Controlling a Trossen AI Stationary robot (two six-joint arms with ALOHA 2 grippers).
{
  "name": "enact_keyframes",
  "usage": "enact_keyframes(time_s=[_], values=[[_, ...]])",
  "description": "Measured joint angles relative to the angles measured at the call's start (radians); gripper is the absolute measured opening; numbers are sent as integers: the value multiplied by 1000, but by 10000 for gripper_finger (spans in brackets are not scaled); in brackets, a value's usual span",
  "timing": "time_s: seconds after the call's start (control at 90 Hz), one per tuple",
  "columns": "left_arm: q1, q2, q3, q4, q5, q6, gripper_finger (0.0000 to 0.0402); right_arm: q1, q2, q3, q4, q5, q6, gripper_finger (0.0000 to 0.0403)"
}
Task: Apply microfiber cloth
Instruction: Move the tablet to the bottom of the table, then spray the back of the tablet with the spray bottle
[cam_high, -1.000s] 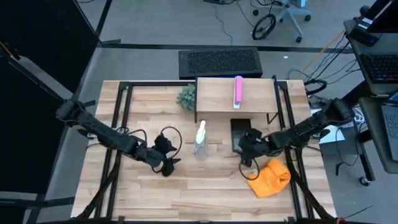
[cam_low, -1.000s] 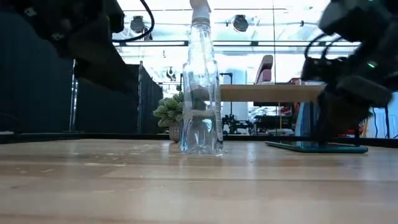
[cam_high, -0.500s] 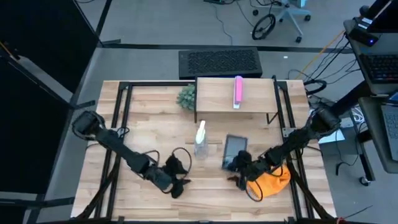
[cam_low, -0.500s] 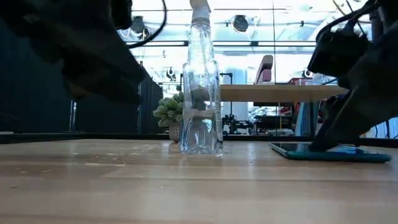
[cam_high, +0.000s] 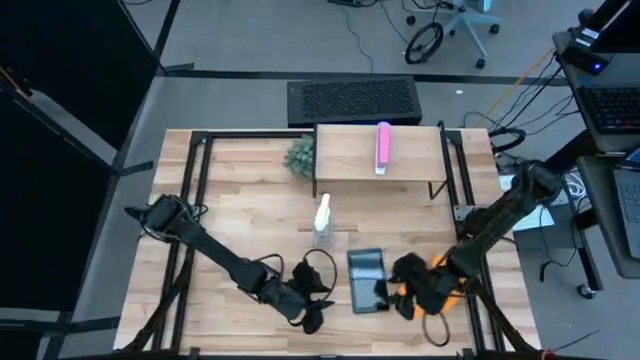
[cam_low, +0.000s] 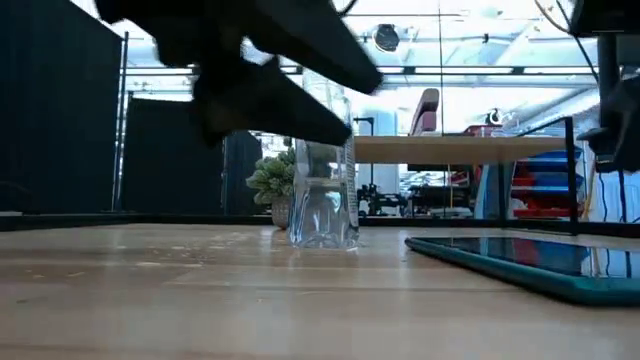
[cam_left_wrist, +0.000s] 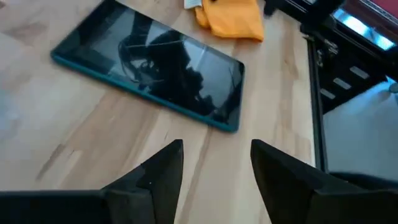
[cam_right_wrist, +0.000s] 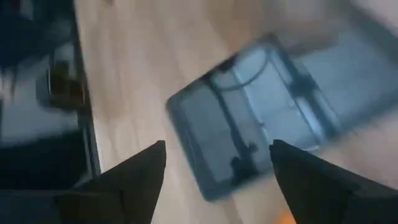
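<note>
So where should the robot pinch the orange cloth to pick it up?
Best at the bunched top of the microfiber cloth, coming straight down from above: it lies crumpled in soft folds on the table beside the tablet, so a raised fold likely gives the open right pincer something to pinch.

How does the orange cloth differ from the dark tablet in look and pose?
The microfiber cloth is bright orange, soft and bunched; the tablet is dark, rigid and glossy. The cloth lies in a crumpled heap, while the tablet lies flat with straight edges. Both rest on the wooden table, side by side near its front.

bare wood left of bottle (cam_high: 322, 222) | tablet (cam_high: 366, 281) blocks front-right
</note>
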Motion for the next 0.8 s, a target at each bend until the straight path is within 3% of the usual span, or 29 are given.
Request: enact_keyframes(time_s=[0.122,0.278,0.467,0.8], values=[[19,85,64,-1,-18,-6,173,4,4,-96,71,4,183,269],[45,174,129,0,-20,-14,172,-31,53,-154,124,3,282,269],[73,261,183,5,-27,-31,172,-63,133,-147,253,-39,281,269],[64,301,197,49,-12,-22,172,-85,282,-151,570,6,225,269]])
